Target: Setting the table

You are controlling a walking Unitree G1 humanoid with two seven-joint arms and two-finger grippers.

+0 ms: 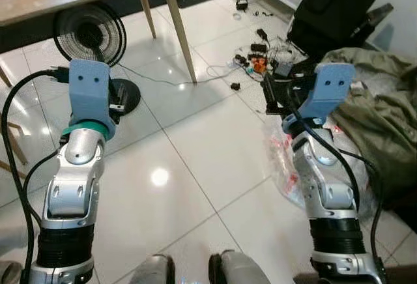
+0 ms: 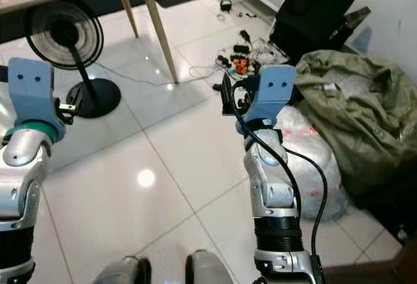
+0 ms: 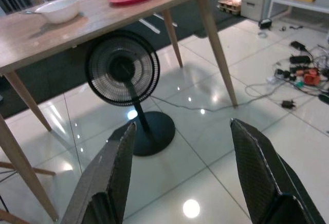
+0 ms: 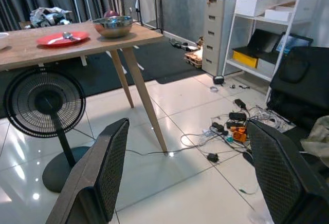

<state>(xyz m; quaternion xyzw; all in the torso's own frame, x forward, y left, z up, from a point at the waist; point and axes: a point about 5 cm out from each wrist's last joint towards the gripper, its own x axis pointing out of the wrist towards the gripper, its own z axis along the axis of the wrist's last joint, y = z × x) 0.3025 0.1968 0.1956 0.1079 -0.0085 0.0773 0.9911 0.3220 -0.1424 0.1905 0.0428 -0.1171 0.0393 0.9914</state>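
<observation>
A wooden table (image 4: 20, 53) stands ahead and to my left, a few steps away. On it lie a red plate (image 4: 61, 39) with a spoon on it, a metal bowl (image 4: 113, 26) near the table's corner, and a white bowl (image 3: 56, 9) further along. Both arms are raised in front of me over the tiled floor, short of the table. My left gripper (image 3: 182, 126) is open and holds nothing. My right gripper (image 4: 187, 126) is likewise open and holds nothing.
A black standing fan (image 1: 91, 36) sits beside the table legs, its cord running across the floor. Cables and chargers (image 1: 257, 56) litter the tiles to the right. A black chair (image 1: 332, 4), an olive cloth heap (image 1: 371, 101) and a plastic bag (image 1: 287, 160) crowd the right side.
</observation>
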